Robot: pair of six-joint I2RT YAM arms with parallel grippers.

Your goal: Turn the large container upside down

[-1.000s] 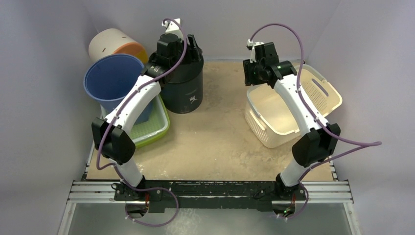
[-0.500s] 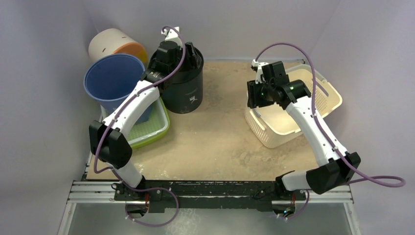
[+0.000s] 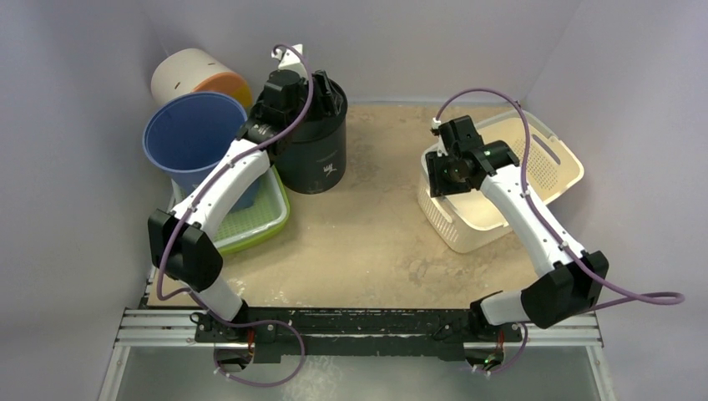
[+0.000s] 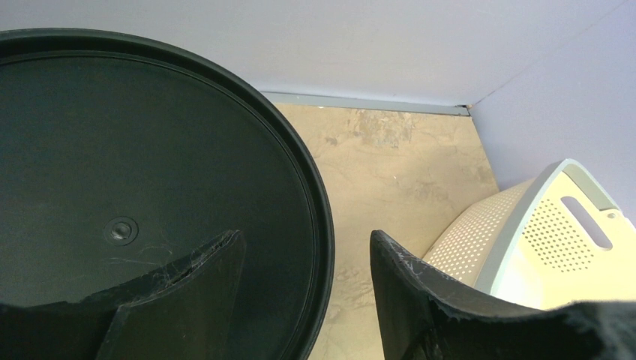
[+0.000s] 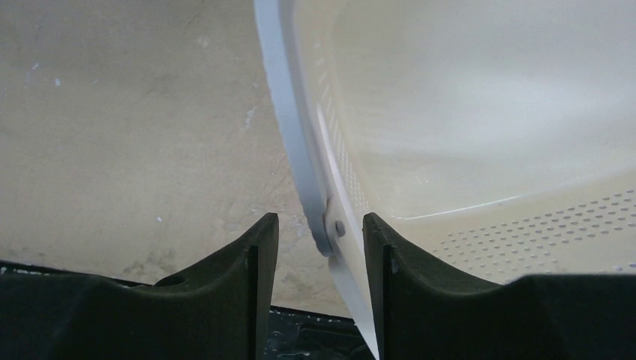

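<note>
Between my right jaws stands the rim of the large cream basket [image 5: 289, 112], at the spot where its handle pivots on a small pin. The jaws are parted only a little wider than that rim and have not closed on it. One finger [image 5: 225, 292] hangs outside the wall over the bare tabletop [image 5: 135, 135], the other [image 5: 420, 292] inside, over the basket's smooth floor. Ahead of these jaws the rim runs away in a curve, with the perforated wall off to the inner side. From above, the basket [image 3: 558, 163] sits upright, mouth up, on the tabletop [image 3: 367, 242], directly under my right wrist.

My left jaws are open wide and hold nothing. The round edge of the black bin [image 4: 150, 172] passes between them, one finger over its dark disc and the other outside it. I cannot tell whether either finger touches the edge. Beyond the outer finger lies sandy tabletop [image 4: 390, 172], then the cream basket [image 4: 525, 240], well apart from the bin. Just beside these jaws on the other side, the overhead view shows a blue bucket [image 3: 188, 134] resting on a green tray [image 3: 259, 221].
</note>
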